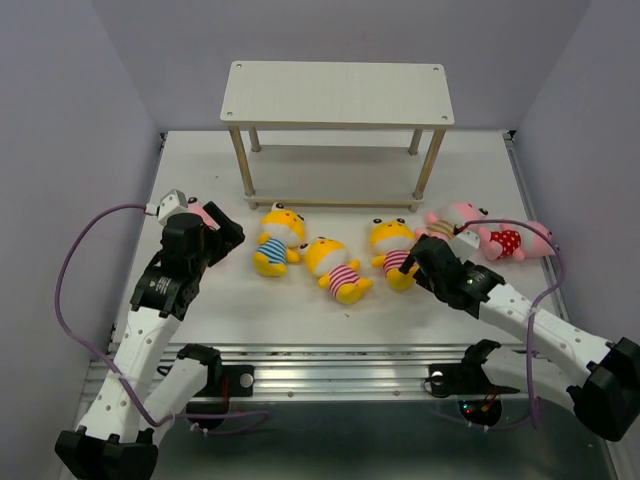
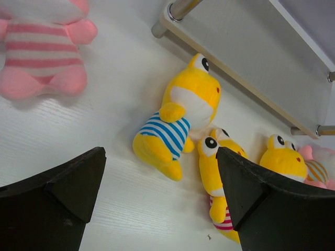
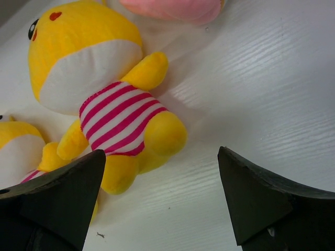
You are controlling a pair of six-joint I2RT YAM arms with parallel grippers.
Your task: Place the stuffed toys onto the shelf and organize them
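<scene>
The shelf stands empty at the back of the table. Several stuffed toys lie in a row in front of it: a yellow one in blue stripes, two yellow ones in pink stripes, a pink striped one and a pink one in red polka dots. Another pink striped toy lies at the far left. My left gripper hangs open over bare table beside it. My right gripper is open just to the right of the rightmost yellow toy, holding nothing.
The shelf's lower board and thin legs sit just behind the toys. Grey walls close in the table on both sides. A purple cable loops out from the left arm.
</scene>
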